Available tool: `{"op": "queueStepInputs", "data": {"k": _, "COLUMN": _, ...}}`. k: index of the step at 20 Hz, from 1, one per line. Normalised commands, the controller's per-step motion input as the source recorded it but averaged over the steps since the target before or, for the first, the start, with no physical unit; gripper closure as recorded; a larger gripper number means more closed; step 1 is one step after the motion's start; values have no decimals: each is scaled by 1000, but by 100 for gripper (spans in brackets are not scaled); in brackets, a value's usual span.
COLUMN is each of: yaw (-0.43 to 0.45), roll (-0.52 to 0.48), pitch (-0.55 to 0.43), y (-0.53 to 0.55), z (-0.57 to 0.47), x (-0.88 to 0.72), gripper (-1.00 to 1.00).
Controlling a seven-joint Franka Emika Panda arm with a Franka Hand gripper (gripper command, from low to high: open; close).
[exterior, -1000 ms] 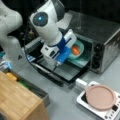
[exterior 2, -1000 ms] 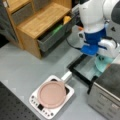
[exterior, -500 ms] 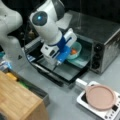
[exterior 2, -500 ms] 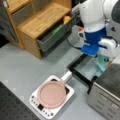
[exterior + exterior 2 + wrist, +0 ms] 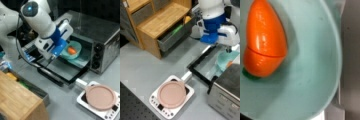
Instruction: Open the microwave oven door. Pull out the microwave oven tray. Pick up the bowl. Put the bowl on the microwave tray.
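The silver microwave oven [image 5: 105, 37] stands at a front view's right, and its door [image 5: 60, 71] lies folded down flat in front of it. A dark tray [image 5: 81, 62] sticks out of the oven mouth. The pale teal bowl [image 5: 76, 53] sits over the tray with an orange toy carrot [image 5: 72, 50] inside. My gripper [image 5: 64, 48] is at the bowl's left rim. In a front view the gripper [image 5: 228, 50] hangs right above the bowl [image 5: 225, 60], beside the oven [image 5: 230, 92]. The wrist view is filled by the bowl [image 5: 312, 75] and the carrot [image 5: 265, 40].
A white flat appliance [image 5: 86, 103] carries a pink round disc [image 5: 101, 96] in front of the oven; both show in both front views, appliance [image 5: 157, 101], disc [image 5: 171, 93]. A wooden cabinet [image 5: 160, 20] with an open drawer [image 5: 172, 37] stands across the grey table top from the oven.
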Motion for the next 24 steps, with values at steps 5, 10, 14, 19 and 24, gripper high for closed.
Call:
{"op": "queueStepInputs", "data": {"k": 5, "yaw": 207, "roll": -60, "pitch": 214, "y": -422, "z": 234, "x": 587, "gripper": -100}}
{"op": "queueStepInputs", "data": {"k": 10, "yaw": 304, "roll": 12, "pitch": 201, "y": -467, "z": 127, "x": 712, "gripper": -100}}
{"op": "queueStepInputs", "data": {"k": 14, "yaw": 344, "roll": 125, "pitch": 140, "y": -429, "z": 32, "x": 649, "gripper": -100}}
{"op": "queueStepInputs", "data": {"k": 19, "yaw": 254, "roll": 229, "pitch": 114, "y": -249, "z": -74, "x": 381, "gripper": -100}}
{"op": "queueStepInputs", "data": {"k": 24, "yaw": 132, "roll": 294, "pitch": 70, "y": -153, "z": -295, "x": 261, "gripper": -100}}
